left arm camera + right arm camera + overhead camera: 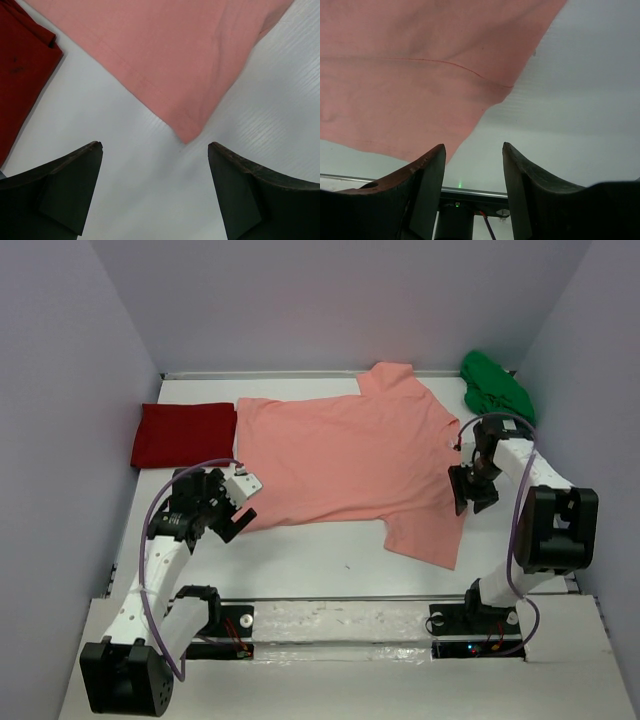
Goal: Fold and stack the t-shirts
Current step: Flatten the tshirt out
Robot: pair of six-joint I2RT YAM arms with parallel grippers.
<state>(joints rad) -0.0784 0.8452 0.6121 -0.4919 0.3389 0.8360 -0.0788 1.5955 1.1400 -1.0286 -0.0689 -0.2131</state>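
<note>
Top view, salmon-pink t-shirt [345, 455]: spread flat mid-table, hem toward the left arm, collar toward the right.
Top view, deep red t-shirt [185, 433]: folded at far left, just beside the pink hem; probably the base of the stack.
Top view, green t-shirt [497, 385]: bunched in the far right corner, not yet folded.
Left wrist, left gripper [155, 147]: jaws wide apart and empty, with the near hem corner just ahead between the fingertips. Best to go low over the table [125, 120], slip one finger under the corner and pinch hem only, clear of the red cloth.
Right wrist, right gripper [472, 150]: jaws part-way apart, no cloth between them, with the seamed sleeve edge just beyond. Best to bite past the seam, then lift level with the other side.
</note>
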